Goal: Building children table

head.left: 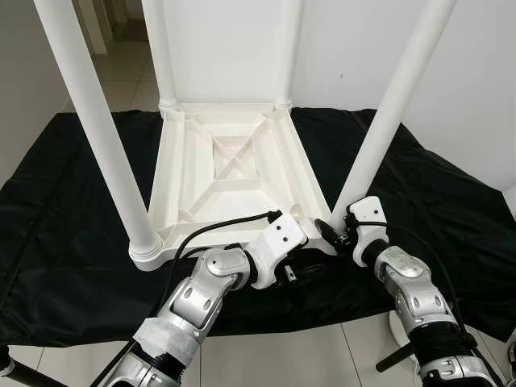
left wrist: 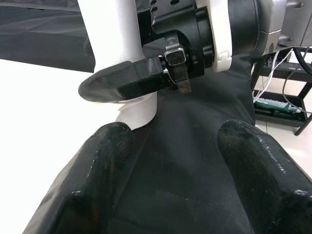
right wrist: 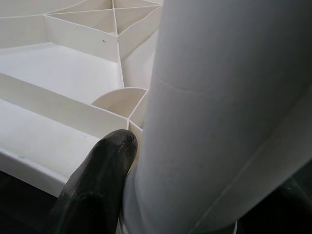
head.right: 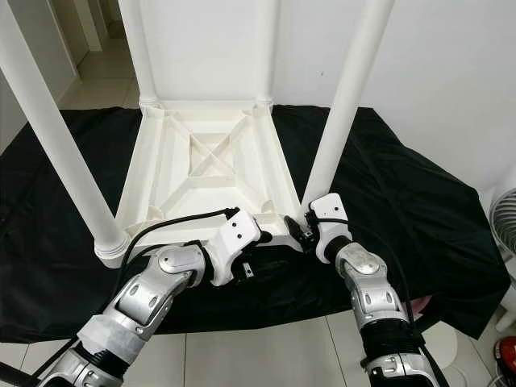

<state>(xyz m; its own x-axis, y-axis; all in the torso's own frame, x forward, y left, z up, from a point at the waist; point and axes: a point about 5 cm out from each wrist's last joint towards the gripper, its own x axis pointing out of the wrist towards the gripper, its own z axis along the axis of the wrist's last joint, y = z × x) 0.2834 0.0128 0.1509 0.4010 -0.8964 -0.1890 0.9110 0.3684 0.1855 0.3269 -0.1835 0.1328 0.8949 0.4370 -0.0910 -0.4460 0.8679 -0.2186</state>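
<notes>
While upside down on the black cloth sheet (head.left: 64,210), rests as a white ribbed plastic children's table (head.left: 234,173) with four round white legs (head.left: 97,129) upright. Clamps the near right leg (head.right: 343,97) at its base between right gripper (head.right: 305,228) fingers (right wrist: 97,180). Hovers beside it, left gripper (left wrist: 173,161) spread apart over bare cloth near the table's front edge.

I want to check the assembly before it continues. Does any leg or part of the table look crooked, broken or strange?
Nothing looks broken. The white tabletop lies upside down on the black cloth with four legs standing up in its corners. The right tool grips the base of the near right leg. The legs seem to spread outward, which may be only the camera lens.
</notes>
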